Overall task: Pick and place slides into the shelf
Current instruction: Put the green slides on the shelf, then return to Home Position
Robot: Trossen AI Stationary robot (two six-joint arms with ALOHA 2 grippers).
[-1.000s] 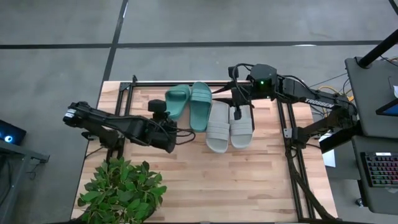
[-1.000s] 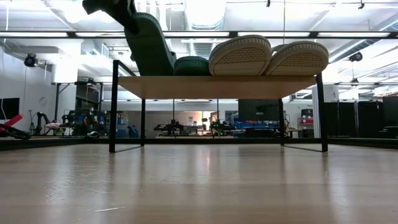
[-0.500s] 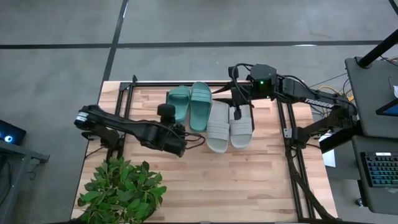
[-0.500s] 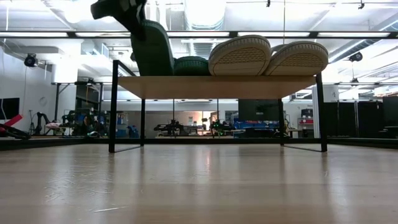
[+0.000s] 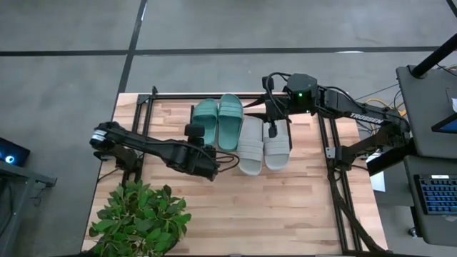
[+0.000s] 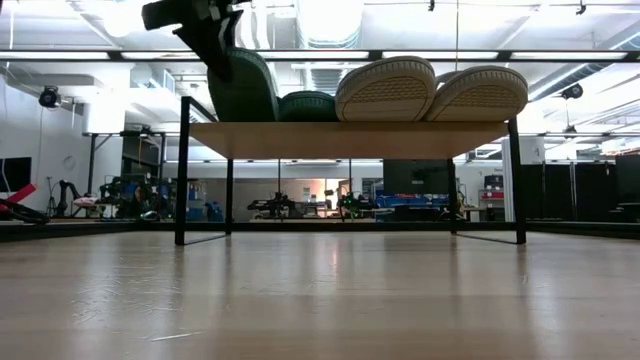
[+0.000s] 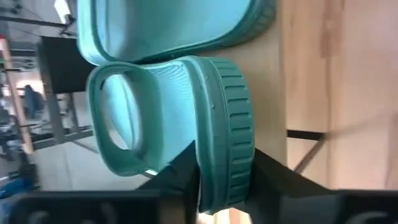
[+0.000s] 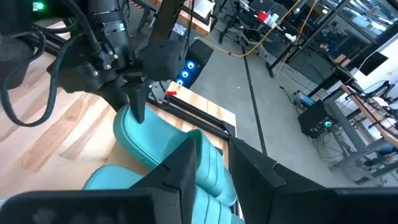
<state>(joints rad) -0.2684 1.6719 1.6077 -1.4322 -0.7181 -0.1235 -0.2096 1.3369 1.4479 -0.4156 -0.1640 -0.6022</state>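
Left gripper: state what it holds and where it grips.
The left gripper grips the leftmost teal slide by the ribbed sole edge at one end, a finger on either side. The slide sits tilted on the shelf.

White lettering "TROSSEN" along the right arm [image 5: 357, 116] in the high view — no other readable text.

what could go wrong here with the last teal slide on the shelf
1. The left gripper has its fingers on either side of the left teal slide, whose heel end stands tilted up in the low view; on release it may tip or slip off the shelf.
2. That slide sits at the shelf's left end, so a nudge on retreat could push it over.
3. It lies close beside the second teal slide and could shift it.
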